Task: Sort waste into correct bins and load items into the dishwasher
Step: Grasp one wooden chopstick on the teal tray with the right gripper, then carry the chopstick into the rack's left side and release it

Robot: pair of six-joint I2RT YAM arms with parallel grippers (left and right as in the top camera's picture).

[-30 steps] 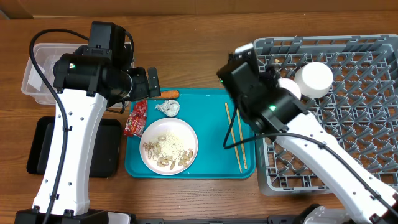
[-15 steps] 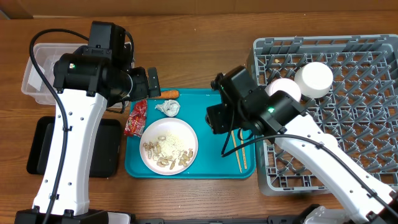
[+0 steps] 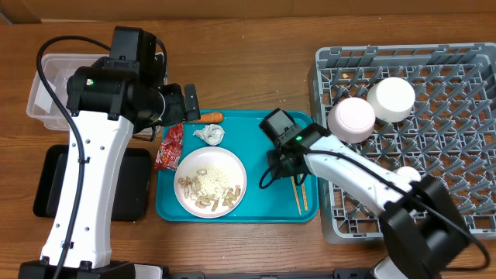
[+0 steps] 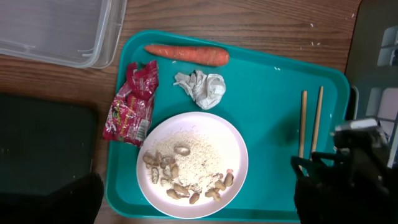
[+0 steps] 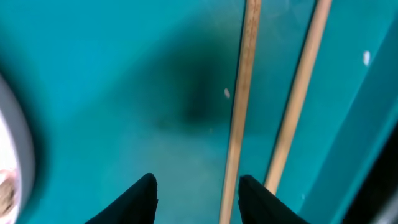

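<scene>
Wooden chopsticks (image 5: 239, 124) lie lengthwise ahead of our right gripper (image 5: 198, 183), the nearer arm; its jaws stand apart, one stick between them, the other just outside.

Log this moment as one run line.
right gripper: open over chopsticks on teal tray | left gripper: open, empty | dish rack: two bowls

Even, bright light casts soft shadows overhead; the right wrist view is blurry, a dark shadow smudging the teal tray (image 5: 81, 74).
</scene>
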